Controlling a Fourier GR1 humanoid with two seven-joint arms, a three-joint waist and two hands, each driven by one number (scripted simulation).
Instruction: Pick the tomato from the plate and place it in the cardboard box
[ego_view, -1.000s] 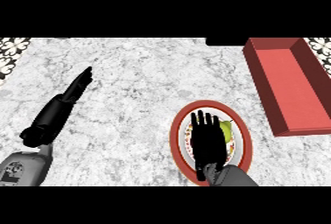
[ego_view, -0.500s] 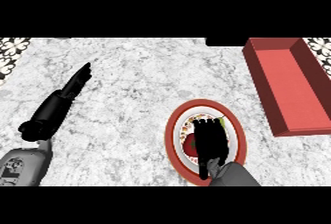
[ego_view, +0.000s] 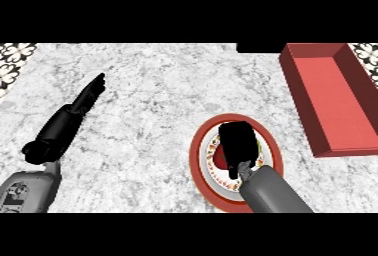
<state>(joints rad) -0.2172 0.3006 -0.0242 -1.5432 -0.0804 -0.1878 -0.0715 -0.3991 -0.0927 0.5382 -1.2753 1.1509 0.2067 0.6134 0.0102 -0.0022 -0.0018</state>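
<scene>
— Grasping stage now? Where is the tomato (ego_view: 220, 161)?

— On the plate (ego_view: 201, 150), red showing under my right hand (ego_view: 240, 145), now curled down round it; a second ago the fingers were spread flat. No lift yet. The cardboard box (ego_view: 328, 100) waits well apart.

— Left hand (ego_view: 87, 94)?

— Open, straight, resting on the desk (ego_view: 162, 85).

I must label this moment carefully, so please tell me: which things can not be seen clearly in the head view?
- Tomato: only a red sliver shows on the plate; the right robot hand covers the rest.
- Right robot hand: whether its fingers curl round the tomato is hidden by its own back.
- Cardboard box: its far right corner is cut by the view's edge.
- Left robot hand: seen edge-on, straight.
</scene>
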